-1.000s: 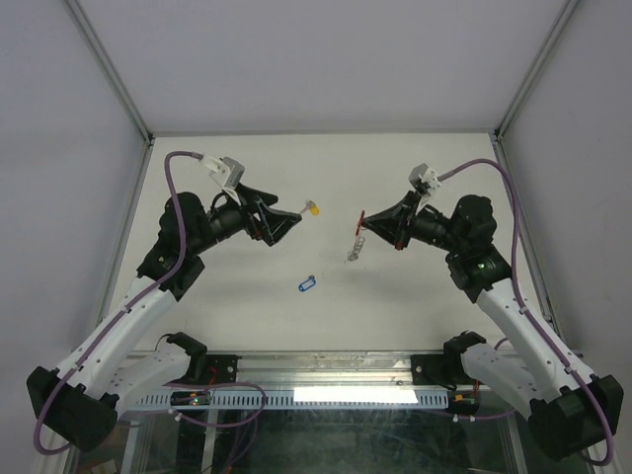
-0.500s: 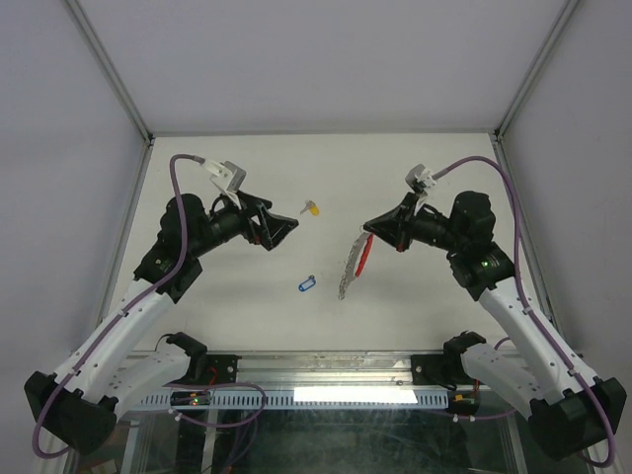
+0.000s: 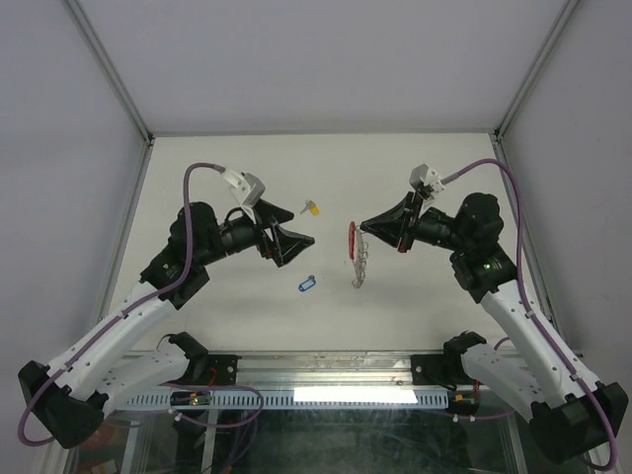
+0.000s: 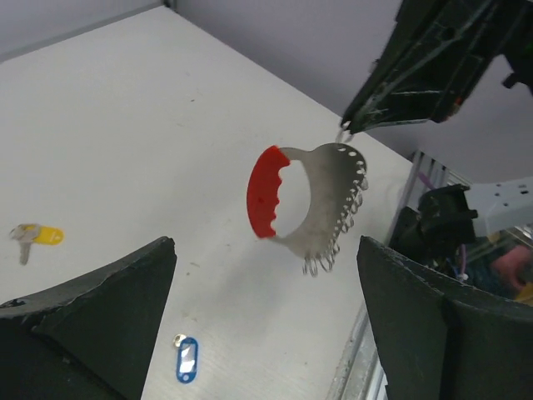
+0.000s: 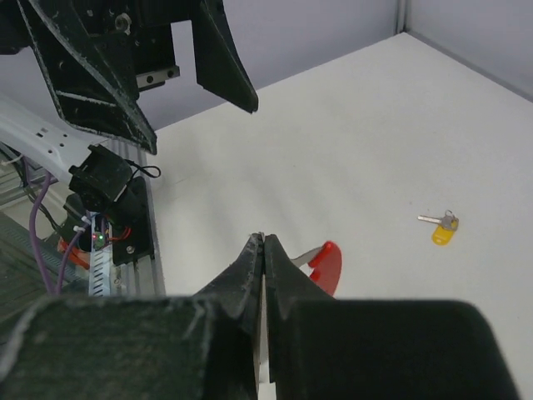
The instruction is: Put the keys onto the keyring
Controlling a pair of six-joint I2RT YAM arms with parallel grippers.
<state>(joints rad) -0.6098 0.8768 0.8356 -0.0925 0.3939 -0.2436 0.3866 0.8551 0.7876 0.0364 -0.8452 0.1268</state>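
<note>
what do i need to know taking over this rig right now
Left pincer: open, empty, facing the keyring.
Right pincer: shut on the keyring's metal edge, holding it in the air between the arms.
Yellow key and blue key: both lying loose on the table, apart from each other.
Done: keyring is up off the table.
Left: grasp each key and thread it on; neither is on yet.

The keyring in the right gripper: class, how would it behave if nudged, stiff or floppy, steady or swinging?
The keyring is probably stiff: its metal plate and red tab hold their shape in mid-air. Pinched only at one corner by the right gripper, it would likely pivot or swing. The small loops along its edge look loose and may dangle.
</note>
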